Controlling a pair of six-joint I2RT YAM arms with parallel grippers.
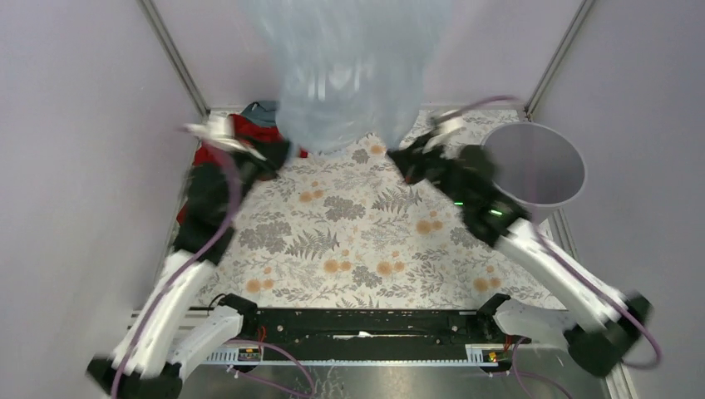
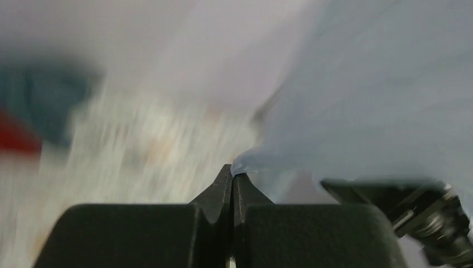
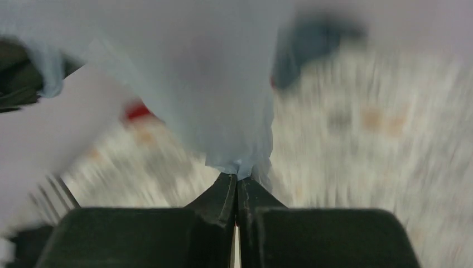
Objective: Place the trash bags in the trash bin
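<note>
Pale blue trash bag is up in the air, spread wide, left of the trash bin. Look, the left tool and the right tool each pinch an edge tight, likely opening it for the rim.

Pale lilac walls; metal corner posts; floral-patterned tabletop; soft even light.

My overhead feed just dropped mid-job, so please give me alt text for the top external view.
The left pincer and right pincer are each shut on a lower edge of the pale blue trash bag, which is spread between them, raised and motion-blurred. The grey trash bin stands at the far right of the floral table, with the bag not yet in it. A red cloth lies far left.
</note>
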